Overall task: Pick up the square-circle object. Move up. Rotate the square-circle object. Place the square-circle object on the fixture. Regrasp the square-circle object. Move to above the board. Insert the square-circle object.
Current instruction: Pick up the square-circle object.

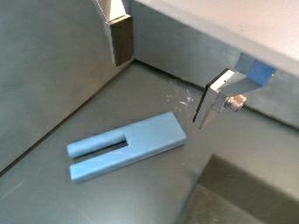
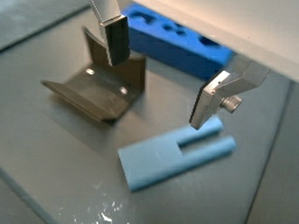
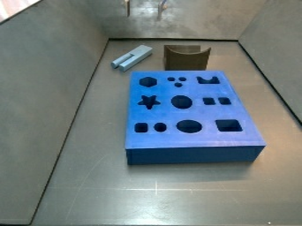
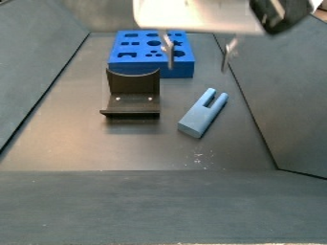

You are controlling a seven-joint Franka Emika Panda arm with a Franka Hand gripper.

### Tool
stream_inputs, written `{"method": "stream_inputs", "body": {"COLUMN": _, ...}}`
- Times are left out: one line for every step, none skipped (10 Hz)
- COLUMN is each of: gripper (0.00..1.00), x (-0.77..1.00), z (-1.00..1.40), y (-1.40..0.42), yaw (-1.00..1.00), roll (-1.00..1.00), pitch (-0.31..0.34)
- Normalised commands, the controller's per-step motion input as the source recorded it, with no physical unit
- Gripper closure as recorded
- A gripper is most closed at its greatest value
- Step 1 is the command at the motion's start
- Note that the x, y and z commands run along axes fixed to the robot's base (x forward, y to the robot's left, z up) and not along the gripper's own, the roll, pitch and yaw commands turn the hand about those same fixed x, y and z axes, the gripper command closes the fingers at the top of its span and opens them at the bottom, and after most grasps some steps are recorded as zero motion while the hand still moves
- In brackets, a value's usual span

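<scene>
Peg (image 1: 126,145): pale blue, plain, in both wrist views. Board (image 3: 189,115): saturated blue, holes darker. Fixture (image 4: 132,99): dark brown. Gripper (image 2: 158,74) above floor: silver fingers (image 2: 208,98), dark pads. Floor (image 3: 83,177): plain grey.

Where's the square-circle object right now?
The square-circle object lies flat on the floor beside the fixture, below the open claw.

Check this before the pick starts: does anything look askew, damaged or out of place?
Nothing stands out. The square-circle object lies flat on the floor beside the fixture, the board looks intact, and the gripper hangs open above.
</scene>
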Motion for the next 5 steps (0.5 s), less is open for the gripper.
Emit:
{"method": "stream_inputs", "body": {"gripper": 0.00, "x": -0.26, "z": -0.94, "y": 0.20, "yaw": -0.63, "roll": -0.07, "pitch": -0.064}}
{"method": "stream_inputs", "body": {"gripper": 0.00, "x": -0.21, "z": -0.90, "y": 0.18, "yaw": -0.53, "roll": -0.09, "pitch": -0.084}}
{"method": "stream_inputs", "body": {"gripper": 0.00, "x": -0.09, "z": -0.78, "y": 0.11, "yaw": -0.43, "roll": -0.15, "pitch": -0.129}}
{"method": "stream_inputs", "body": {"gripper": 0.00, "x": 0.00, "z": -0.63, "y": 0.02, "yaw": -0.33, "roll": -0.24, "pitch": -0.170}}
{"method": "stream_inputs", "body": {"gripper": 0.00, "x": 0.00, "z": -0.54, "y": 0.00, "yaw": -0.29, "roll": -0.29, "pitch": -0.183}}
